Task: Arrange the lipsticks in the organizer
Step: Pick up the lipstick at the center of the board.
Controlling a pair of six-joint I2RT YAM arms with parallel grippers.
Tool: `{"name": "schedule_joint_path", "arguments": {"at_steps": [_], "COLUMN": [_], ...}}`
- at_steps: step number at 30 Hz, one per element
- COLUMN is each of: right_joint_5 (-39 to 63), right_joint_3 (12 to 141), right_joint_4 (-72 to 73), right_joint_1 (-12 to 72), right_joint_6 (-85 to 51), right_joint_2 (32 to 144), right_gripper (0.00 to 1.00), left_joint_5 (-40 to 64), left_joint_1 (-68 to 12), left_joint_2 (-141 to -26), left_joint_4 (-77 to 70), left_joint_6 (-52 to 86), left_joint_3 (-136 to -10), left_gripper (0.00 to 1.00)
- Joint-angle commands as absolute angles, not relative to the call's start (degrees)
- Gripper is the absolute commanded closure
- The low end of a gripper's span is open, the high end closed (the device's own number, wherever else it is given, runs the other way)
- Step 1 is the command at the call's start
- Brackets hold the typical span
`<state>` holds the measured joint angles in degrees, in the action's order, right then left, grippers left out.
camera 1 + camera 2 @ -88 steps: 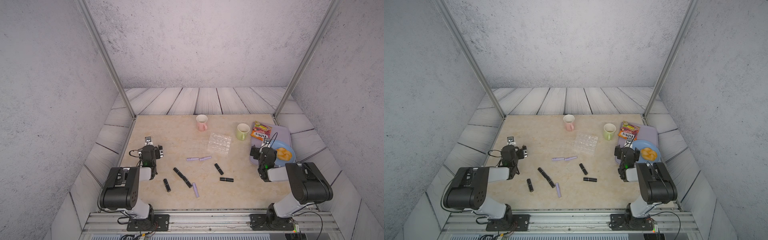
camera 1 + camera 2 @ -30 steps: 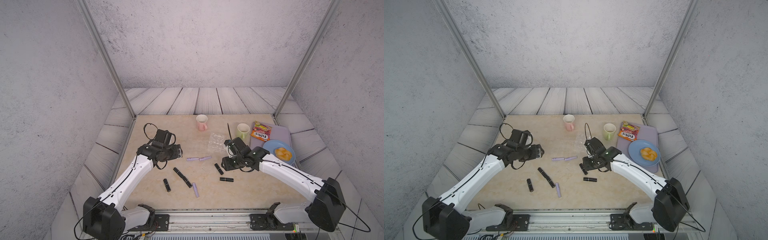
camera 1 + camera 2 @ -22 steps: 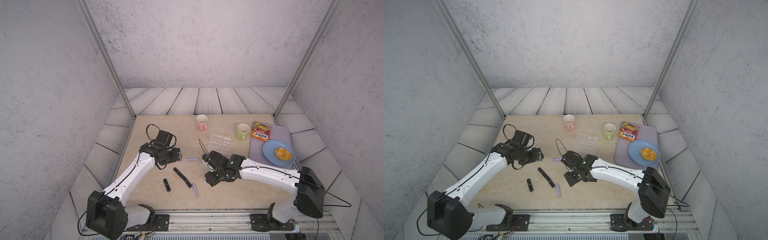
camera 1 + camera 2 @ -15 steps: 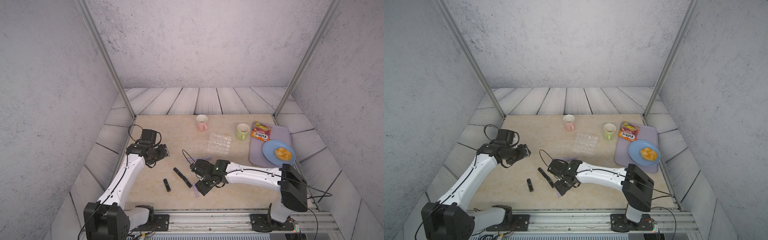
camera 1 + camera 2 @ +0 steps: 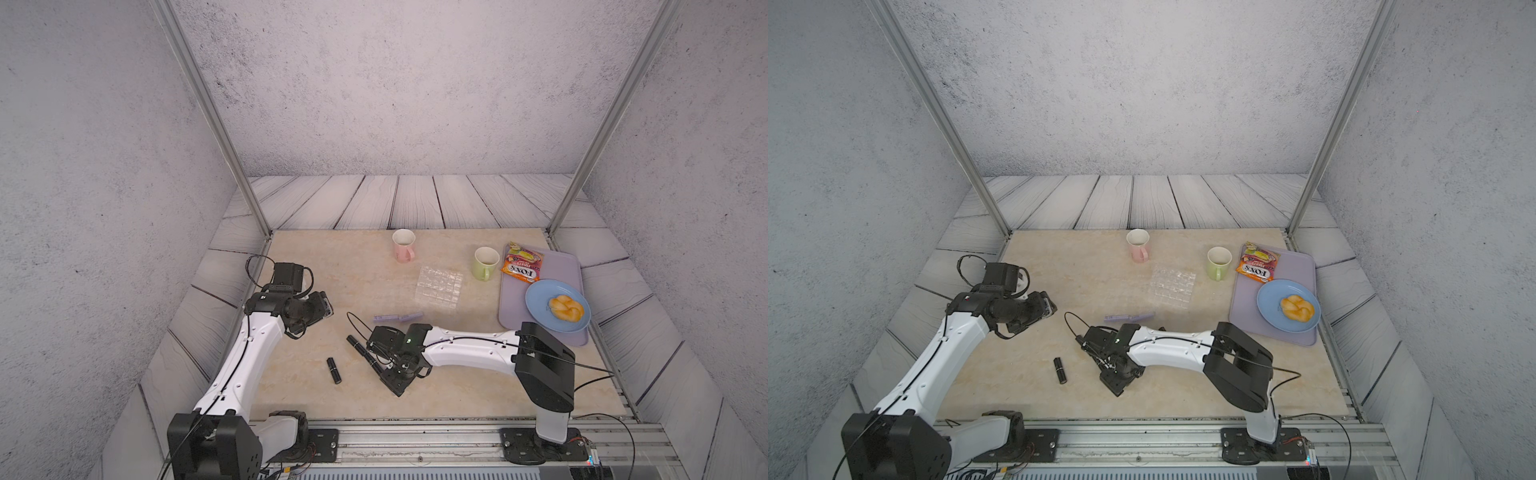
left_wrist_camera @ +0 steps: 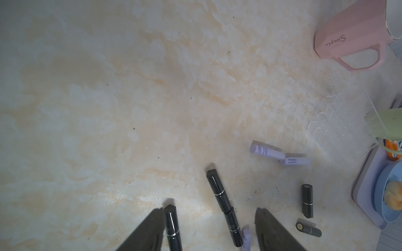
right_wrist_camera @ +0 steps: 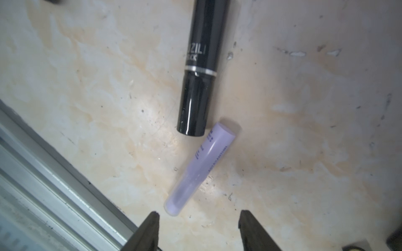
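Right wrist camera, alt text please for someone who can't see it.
A pale lilac lipstick tube lies on the beige marbled tabletop just ahead of the right gripper, whose jaws stand open and empty. A glossy black silver-banded lipstick tube lies just beyond it.

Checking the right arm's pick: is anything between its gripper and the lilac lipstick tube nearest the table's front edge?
Nothing visible. The open right gripper faces the pale lilac lipstick tube directly; a glossy black lipstick tube lies past its far end.
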<state>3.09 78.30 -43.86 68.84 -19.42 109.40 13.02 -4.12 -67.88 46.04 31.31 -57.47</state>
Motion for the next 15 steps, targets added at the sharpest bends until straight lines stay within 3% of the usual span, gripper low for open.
{"name": "schedule_joint_path", "arguments": {"at_steps": [1,10,15], "right_joint_5": [4.5,4.5,5.8], "right_joint_3": [79.7,80.1,75.7], "right_joint_4": [-44.3,-44.3,-42.1], "right_joint_1": [69.2,68.7,65.4], "right_joint_6": [-18.0,-18.8,-21.5], "right_joint_2": [112.1,114.1,111.4], "right_gripper": [0.41,0.49,0.64], "left_joint_5": [13.4,13.7,14.7], "left_joint_1": [-3.6,-3.5,-3.5], "left_joint_2": [-67.5,-66.5,-66.2], "left_joint_4": [45.7,46.0,46.6], "left_joint_6": [31.0,31.4,31.6], "left_joint_3": [-56.7,-56.6,-57.3], "left_gripper": [0.29,0.29,0.29]}}
